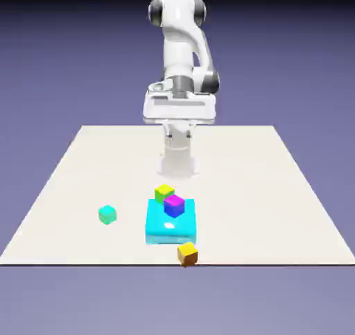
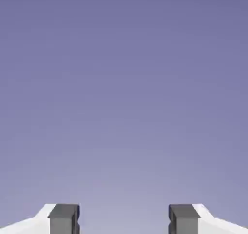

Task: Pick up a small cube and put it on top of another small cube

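Start at the exterior view's left with the teal cube (image 1: 107,215), alone on the counter (image 1: 277,216) and well apart from the rest. Beware of closing off-centre there, for fear of twisting or squirting it away. Next, see the big blue box (image 1: 170,231), too broad to count as a small cube; avoid bumping it, at the risk of shaking its neighbours. Find the green-yellow cube (image 1: 164,193) at its far edge; cannot tell whether resting on the box or just behind it. Just to its right, note the purple cube (image 1: 174,207), seemingly on the box. With so little room between the two, risk knocking one by reaching for the other. Above and behind them, see the pincer (image 1: 179,134) wide and empty, with only backdrop in the hand view. Probably needs turning down toward the counter before any grasp; could miss or strike from the present aim. Last, nearest the camera, mark the orange cube (image 1: 188,254) at the counter's near edge. Could drop off after a small nudge; would make a poor base if overhanging.
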### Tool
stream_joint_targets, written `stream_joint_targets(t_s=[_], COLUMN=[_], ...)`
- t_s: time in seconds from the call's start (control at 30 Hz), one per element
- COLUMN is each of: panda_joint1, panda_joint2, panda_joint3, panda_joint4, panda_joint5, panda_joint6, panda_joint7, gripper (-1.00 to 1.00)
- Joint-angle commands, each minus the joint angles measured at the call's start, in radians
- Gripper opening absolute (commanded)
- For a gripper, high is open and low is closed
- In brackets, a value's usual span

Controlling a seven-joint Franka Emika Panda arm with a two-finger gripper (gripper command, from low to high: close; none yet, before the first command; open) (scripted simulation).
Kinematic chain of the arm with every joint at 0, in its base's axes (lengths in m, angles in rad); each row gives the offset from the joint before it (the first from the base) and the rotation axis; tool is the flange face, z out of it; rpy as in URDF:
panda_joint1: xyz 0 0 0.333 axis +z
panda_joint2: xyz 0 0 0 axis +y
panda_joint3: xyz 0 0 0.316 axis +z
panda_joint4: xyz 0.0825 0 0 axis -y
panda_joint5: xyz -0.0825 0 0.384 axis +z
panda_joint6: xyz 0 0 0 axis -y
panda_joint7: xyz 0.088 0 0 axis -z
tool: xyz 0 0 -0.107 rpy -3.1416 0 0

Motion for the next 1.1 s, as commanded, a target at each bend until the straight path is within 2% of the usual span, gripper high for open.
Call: stream_joint_targets(t_s=[0.0, 0.67, 0.73, 0.9, 0.93, 1.07], panda_joint1=[-0.017, -0.352, -0.354, -0.401, -0.401, -0.371], panda_joint2=[0.036, 0.761, 0.765, 0.939, 0.939, 0.830], panda_joint3=[-0.012, -0.259, -0.260, -0.188, -0.188, -0.233], panda_joint4=[0.016, 0.325, 0.327, 0.323, 0.323, 0.326], panda_joint5=[0.007, 0.140, 0.141, 0.233, 0.233, 0.176], panda_joint6=[-0.027, -0.558, -0.561, -0.389, -0.389, -0.497], panda_joint7=[0.002, 0.044, 0.044, -0.021, -0.021, 0.020], gripper=[0.00, 0.00, 0.00, 0.00, -1.00, -1.00])
